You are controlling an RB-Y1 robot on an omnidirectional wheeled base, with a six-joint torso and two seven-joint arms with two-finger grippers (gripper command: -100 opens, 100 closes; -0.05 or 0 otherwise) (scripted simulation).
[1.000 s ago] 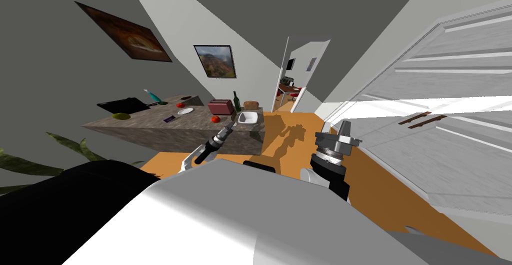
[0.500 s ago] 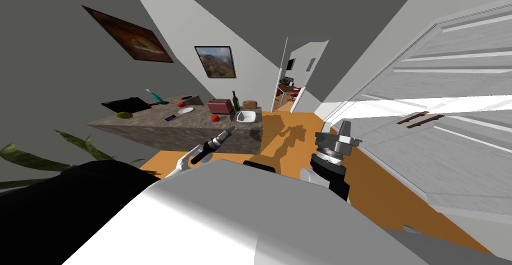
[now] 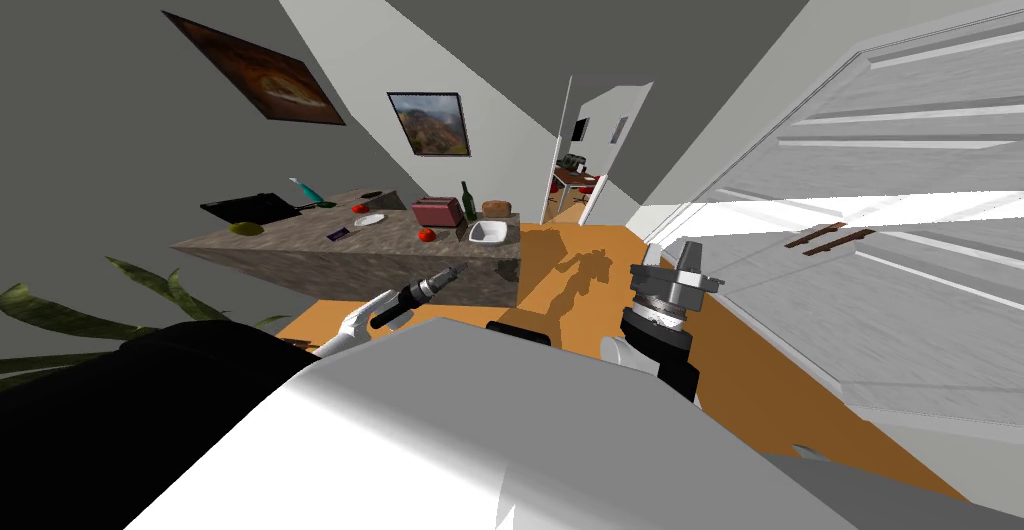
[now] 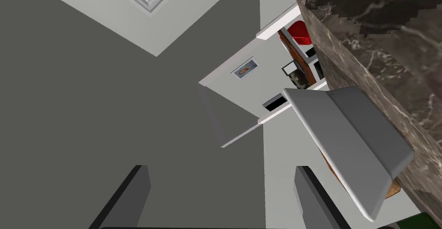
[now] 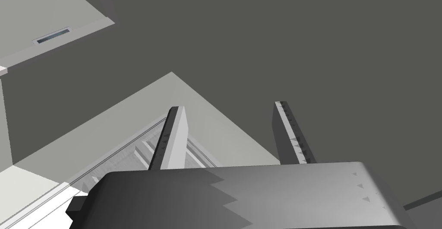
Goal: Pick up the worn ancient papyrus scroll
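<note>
My left gripper (image 3: pixel 453 272) reaches forward, low in front of the near end of a dark marble counter (image 3: pixel 300 254). In the left wrist view this gripper (image 4: pixel 220 168) is open with nothing between its fingers. A white dish (image 4: pixel 345 140) on the counter's end (image 4: pixel 388 45) lies just beyond one finger. My right gripper (image 3: pixel 690 252) points upward at my right side. Its fingers (image 5: pixel 175 131) stand apart and hold nothing, so the right gripper (image 5: pixel 228 105) is open.
On the counter stand a black tray (image 3: pixel 250 209), a yellow-green lump (image 3: pixel 244 228), a teal bottle (image 3: pixel 308 192), red fruit (image 3: pixel 428 235), a plate (image 3: pixel 370 220), a red toaster (image 3: pixel 440 213), a dark bottle (image 3: pixel 467 201) and bread (image 3: pixel 496 209). A doorway (image 3: pixel 585 169) lies ahead, a white panelled door (image 3: pixel 900 244) at right, plant leaves (image 3: pixel 70 309) at left.
My left arm has swung lower and to the left, its gripper dropping in front of the counter's end. The head view has shifted slightly. The right arm has not moved.
</note>
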